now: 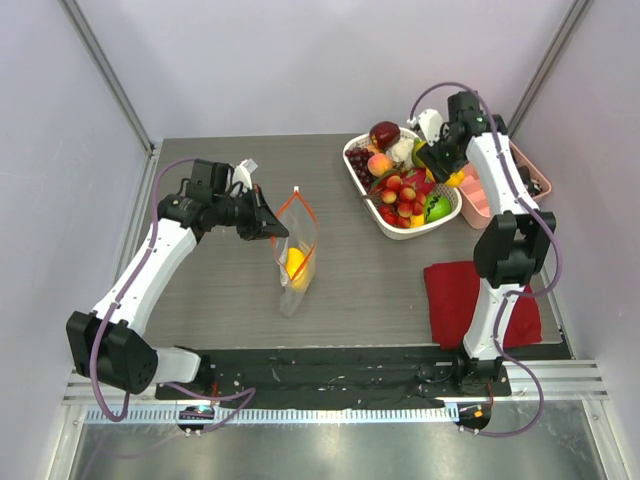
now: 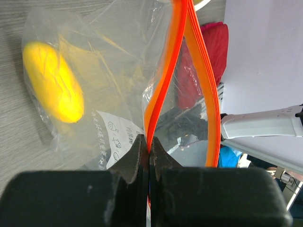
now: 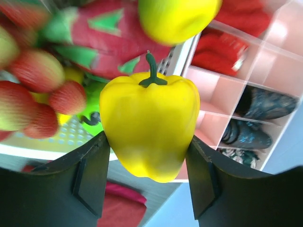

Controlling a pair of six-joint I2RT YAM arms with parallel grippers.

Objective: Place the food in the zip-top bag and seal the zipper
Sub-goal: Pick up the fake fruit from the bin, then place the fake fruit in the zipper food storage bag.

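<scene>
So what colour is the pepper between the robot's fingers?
Yellow pepper, green stem; right wrist view shows it best.

A grey wood-grain table (image 1: 220,290) is carrying everything. A white perforated basket (image 1: 356,176) is sitting on its far right part, and a pink compartment tray (image 1: 478,205) is standing just beside it at the right edge. A red folded cloth (image 1: 452,295) is lying at the front right (flat). The clear zip-top bag (image 1: 292,295) is resting its lower end mid-table.
</scene>
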